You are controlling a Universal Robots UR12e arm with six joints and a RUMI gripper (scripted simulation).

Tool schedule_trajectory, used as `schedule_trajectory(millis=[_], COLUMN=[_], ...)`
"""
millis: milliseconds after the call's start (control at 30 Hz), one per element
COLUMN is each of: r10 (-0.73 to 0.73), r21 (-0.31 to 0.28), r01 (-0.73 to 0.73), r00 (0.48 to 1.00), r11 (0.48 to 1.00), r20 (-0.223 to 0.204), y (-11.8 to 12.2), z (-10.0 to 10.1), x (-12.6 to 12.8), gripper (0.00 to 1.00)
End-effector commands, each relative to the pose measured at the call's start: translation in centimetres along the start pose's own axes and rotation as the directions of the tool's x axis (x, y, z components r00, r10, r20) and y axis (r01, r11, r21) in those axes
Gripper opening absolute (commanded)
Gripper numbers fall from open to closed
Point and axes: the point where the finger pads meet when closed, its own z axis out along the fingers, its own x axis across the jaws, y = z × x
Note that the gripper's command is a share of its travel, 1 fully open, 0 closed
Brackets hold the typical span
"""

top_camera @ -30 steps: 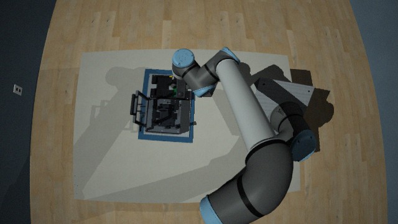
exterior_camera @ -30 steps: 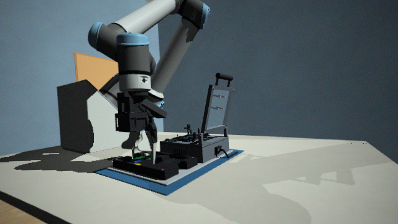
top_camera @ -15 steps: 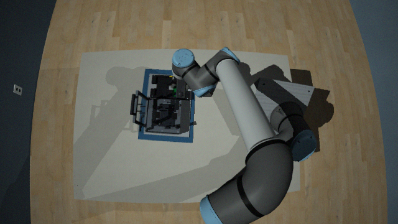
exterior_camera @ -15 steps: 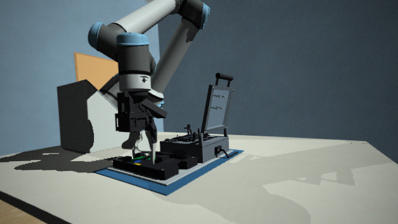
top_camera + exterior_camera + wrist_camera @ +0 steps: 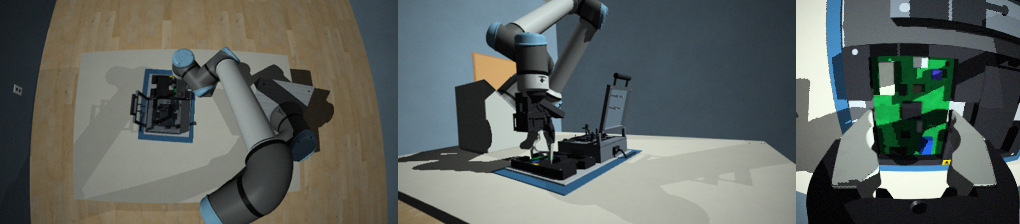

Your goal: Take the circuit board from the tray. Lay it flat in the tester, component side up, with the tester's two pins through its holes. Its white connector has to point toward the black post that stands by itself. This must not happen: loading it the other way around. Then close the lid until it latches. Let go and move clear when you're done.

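The green circuit board (image 5: pixel 913 105) (image 5: pixel 536 158) (image 5: pixel 174 91) lies in the black tray (image 5: pixel 553 169) (image 5: pixel 161 81). Its white connector (image 5: pixel 887 90) shows near its upper left corner in the wrist view. My gripper (image 5: pixel 911 110) (image 5: pixel 541 149) is lowered over the tray, with one finger on each long side of the board. The fingers stand close to the board's edges but are open, not clamped on it. The grey tester (image 5: pixel 597 149) (image 5: pixel 165 115) stands beside the tray with its lid (image 5: pixel 614 109) (image 5: pixel 138 109) raised nearly upright. Small black posts stand on the tester's top.
Tray and tester share a blue base plate (image 5: pixel 572 186) (image 5: pixel 165 138) on the pale mat. A large grey block (image 5: pixel 476 118) (image 5: pixel 289 90) stands behind the arm, with an orange panel (image 5: pixel 488 70) beyond it. The raised lid's handle (image 5: pixel 622 76) sticks up high.
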Motion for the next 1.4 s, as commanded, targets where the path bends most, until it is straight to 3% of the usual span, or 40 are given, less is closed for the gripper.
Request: schedule_trajectory(millis=[0,1367], r10=[0.0,0.0], r21=[-0.001,-0.001], r01=[0.0,0.0], r00=[1.0,1.0], r11=[1.0,1.0], r20=[-0.001,-0.001], y=[0.04,0.04], z=[-0.07,-0.07], x=[0.05,0.05], gripper=[0.49,0.42])
